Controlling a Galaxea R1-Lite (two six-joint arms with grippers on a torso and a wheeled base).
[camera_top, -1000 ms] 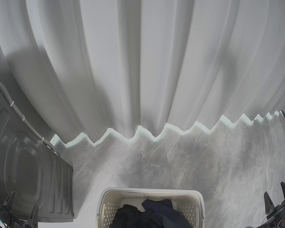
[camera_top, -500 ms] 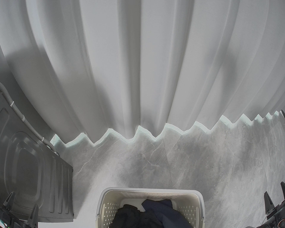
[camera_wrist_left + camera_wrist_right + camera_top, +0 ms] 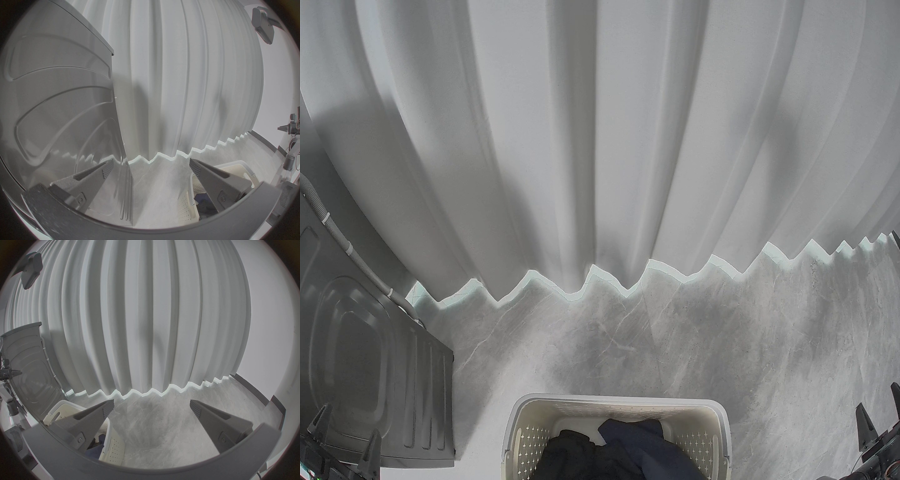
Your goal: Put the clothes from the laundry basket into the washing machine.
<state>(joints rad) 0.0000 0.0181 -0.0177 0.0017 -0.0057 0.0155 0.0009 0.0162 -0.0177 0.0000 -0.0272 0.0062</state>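
Clothes (image 3: 625, 450) in laundry basket (image 3: 619, 403), left gripper (image 3: 150, 162) spread, right gripper (image 3: 150, 402) spread

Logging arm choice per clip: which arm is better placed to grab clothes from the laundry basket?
Left, probably. The laundry basket of dark clothes sits between the open left claw and open right claw, about equally near, but the left one is beside the washing machine, so its carry looks shorter.

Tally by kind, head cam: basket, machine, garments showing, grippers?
Laundry basket: 1
Washing machine: 1
Garments showing: 2 (black garment, navy garment)
Grippers: 2 (left gripper, right gripper, both open)
Total: 6
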